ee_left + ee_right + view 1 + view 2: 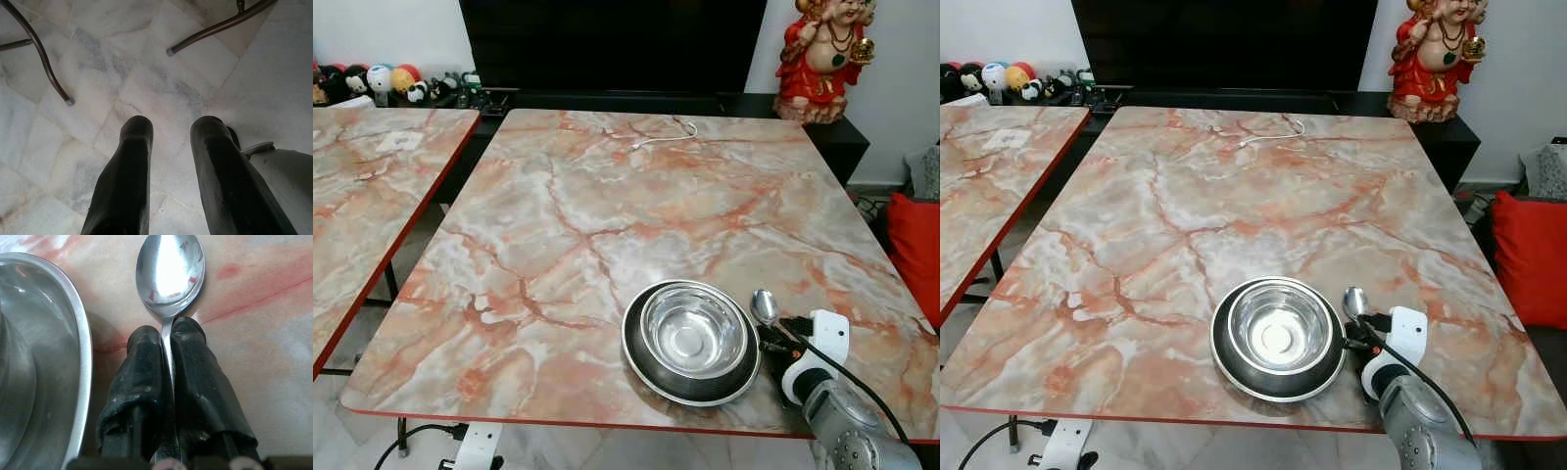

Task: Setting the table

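From the head views, a steel bowl [693, 331] sits inside a dark plate [646, 370] near the marble table's [558, 225] front edge. Just right of the plate lies a spoon [764, 306], with the right gripper [773, 338] at its handle.

Right wrist view: both fingers [142, 382] are clamped on the spoon's handle (bowl of the spoon facing up).

Left wrist view: the left gripper [168, 129] hangs over the tiled floor [146, 73], fingers apart.
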Controlling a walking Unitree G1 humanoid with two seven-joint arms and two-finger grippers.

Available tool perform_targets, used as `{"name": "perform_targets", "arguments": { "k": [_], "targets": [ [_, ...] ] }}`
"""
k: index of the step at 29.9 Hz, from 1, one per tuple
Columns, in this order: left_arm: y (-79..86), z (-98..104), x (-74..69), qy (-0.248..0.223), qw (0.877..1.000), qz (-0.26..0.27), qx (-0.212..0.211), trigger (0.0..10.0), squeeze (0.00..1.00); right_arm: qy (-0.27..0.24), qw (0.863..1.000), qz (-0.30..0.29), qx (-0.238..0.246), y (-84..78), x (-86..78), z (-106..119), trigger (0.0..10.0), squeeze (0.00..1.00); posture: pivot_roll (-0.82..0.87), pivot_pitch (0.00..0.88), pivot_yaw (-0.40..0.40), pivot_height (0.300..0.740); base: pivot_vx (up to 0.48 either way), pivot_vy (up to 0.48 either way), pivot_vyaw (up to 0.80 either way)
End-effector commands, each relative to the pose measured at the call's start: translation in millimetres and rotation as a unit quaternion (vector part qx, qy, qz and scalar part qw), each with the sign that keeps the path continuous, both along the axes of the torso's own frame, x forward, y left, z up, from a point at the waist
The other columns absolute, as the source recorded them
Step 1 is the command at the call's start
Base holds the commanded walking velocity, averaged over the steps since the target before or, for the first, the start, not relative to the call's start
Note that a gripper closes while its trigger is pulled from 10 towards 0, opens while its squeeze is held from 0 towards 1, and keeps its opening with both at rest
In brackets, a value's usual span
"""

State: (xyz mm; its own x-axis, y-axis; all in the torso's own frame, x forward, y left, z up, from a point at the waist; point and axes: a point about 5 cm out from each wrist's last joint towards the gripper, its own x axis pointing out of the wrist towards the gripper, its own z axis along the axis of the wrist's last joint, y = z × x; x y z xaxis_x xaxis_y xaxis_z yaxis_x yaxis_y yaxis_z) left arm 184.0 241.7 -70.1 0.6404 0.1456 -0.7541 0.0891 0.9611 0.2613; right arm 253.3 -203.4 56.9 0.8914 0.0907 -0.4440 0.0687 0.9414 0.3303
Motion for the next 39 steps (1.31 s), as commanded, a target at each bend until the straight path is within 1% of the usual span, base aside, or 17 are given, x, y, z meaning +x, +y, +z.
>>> {"name": "perform_targets", "arguments": {
  "k": [1,3,12,13,22,26,30,38,39],
  "targets": [
    [0.3,-1,-2.2,0.004,1.000,-0.001,0.000,10.0,0.00,0.024,1.000,-0.011,-0.006,-3.4,-3.8,-8,10.0,0.00,0.04,0.022,-0.027,0.740,0.000,0.000,0.00],
    [-0.3,-1,-1.8,0.004,1.000,-0.002,-0.001,10.0,0.00,0.028,0.999,-0.008,-0.013,-4.1,-4.7,-10,10.0,0.00,0.04,0.022,-0.027,0.740,0.000,0.000,0.00],
    [0.7,-1,-2.7,0.005,1.000,-0.002,0.000,10.0,0.00,0.028,0.999,-0.007,-0.014,-4.2,-5.0,-10,10.0,0.00,0.04,0.029,-0.026,0.740,0.000,0.000,0.00],
    [1.1,-1,-2.9,0.006,1.000,-0.001,0.000,10.0,0.00,0.029,0.999,-0.012,-0.017,-5.8,-5.0,-11,10.0,0.03,0.04,0.030,-0.025,0.740,0.000,0.000,0.00],
    [2.2,-2,-4.1,0.009,1.000,0.001,0.001,10.0,0.00,0.025,0.999,-0.035,-0.023,-13.6,-5.5,-10,10.0,0.02,0.04,0.032,-0.025,0.740,0.000,0.000,0.00],
    [1.7,-2,-4.5,0.010,1.000,-0.001,0.000,10.0,0.00,0.017,0.999,-0.034,-0.025,-13.4,-4.8,-9,10.0,0.02,0.04,0.032,-0.025,0.740,0.000,0.000,0.00],
    [0.2,-2,-4.7,0.012,1.000,-0.015,0.004,10.0,0.00,0.018,0.999,-0.037,-0.022,-12.8,-4.6,-9,10.0,0.04,0.04,0.032,-0.025,0.740,0.000,0.000,0.00],
    [-0.2,-3,-5.6,0.013,1.000,-0.011,0.003,10.0,0.00,0.020,0.999,-0.036,-0.026,-12.7,-4.9,-10,10.0,0.07,0.04,0.031,-0.025,0.740,0.000,0.000,0.00],
    [-0.5,-3,-5.7,0.013,1.000,-0.011,0.003,10.0,0.00,0.021,0.999,-0.035,-0.026,-12.0,-5.3,-11,10.0,0.11,0.04,0.031,-0.025,0.740,0.000,0.000,0.00]
  ]
}}
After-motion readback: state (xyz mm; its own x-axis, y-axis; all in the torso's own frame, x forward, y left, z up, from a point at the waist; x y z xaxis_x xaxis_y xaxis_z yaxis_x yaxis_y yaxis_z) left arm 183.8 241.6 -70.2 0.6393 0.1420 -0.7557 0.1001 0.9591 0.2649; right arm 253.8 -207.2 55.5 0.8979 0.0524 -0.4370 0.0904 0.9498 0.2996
